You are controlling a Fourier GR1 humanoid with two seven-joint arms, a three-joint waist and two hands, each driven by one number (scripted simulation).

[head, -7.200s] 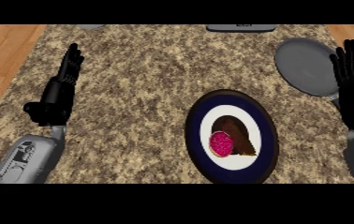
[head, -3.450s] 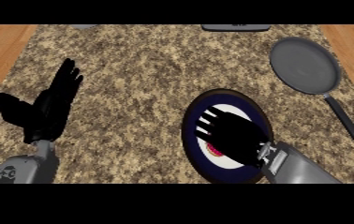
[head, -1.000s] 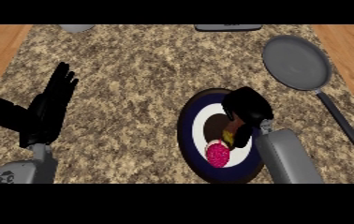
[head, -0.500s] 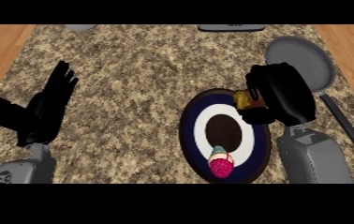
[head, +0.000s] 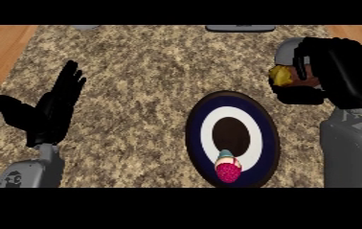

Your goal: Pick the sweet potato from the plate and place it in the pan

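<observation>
- The counter (head: pixel 141 79) has a speckled, granite-like stone top, with bare wood at its far corners.
- The plate (head: pixel 265 127) looks like smooth glazed ceramic.
- The pan (head: pixel 286 51) is matt grey metal.
- Both hands, left hand (head: pixel 53 110) and right hand (head: pixel 329 72), look matt black.

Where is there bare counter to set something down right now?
The widest bare patch of counter lies between the resting left hand and the plate. It is crowded at right: the right hand, curled round the sweet potato, covers the pan.
</observation>
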